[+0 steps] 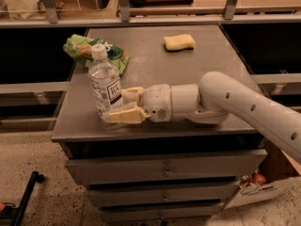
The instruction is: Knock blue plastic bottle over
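The clear plastic water bottle (105, 82) with a white cap and a white label with a dark square logo stands upright near the front left of the grey cabinet top (188, 74). My gripper (123, 104) reaches in from the right, low over the top. Its cream fingers (123, 116) are spread apart, one behind the bottle's lower part and one in front of its base, touching or nearly touching it. Nothing is held.
A green snack bag (87, 51) lies just behind the bottle at the back left. A yellow sponge (179, 42) lies at the back middle. The cabinet's front edge is close below the gripper. Drawers are below; a cardboard box (263, 187) sits on the floor at right.
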Robot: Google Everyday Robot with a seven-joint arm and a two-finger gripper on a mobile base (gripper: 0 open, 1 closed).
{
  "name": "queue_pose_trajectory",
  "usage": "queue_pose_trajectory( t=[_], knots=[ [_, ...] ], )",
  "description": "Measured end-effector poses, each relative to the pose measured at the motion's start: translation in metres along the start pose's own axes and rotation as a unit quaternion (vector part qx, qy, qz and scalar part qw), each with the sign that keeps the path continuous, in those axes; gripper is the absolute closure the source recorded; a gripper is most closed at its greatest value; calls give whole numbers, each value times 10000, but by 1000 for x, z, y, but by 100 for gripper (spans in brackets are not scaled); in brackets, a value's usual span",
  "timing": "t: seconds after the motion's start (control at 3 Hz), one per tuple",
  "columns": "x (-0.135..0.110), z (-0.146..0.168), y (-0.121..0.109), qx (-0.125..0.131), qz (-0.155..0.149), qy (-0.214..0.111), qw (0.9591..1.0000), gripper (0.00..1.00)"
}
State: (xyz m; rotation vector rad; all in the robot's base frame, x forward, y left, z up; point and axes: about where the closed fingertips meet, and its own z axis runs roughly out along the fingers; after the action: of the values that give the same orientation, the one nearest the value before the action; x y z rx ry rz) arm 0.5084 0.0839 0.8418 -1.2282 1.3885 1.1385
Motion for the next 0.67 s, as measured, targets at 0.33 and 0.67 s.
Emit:
queue_pose_trajectory(
  t=[0.33, 0.67],
  knots=[
    [-3, -1, 6, -91, 15, -270, 9996, 77],
    [-5, -4, 8, -77, 32, -397, 9992, 98]
  ],
)
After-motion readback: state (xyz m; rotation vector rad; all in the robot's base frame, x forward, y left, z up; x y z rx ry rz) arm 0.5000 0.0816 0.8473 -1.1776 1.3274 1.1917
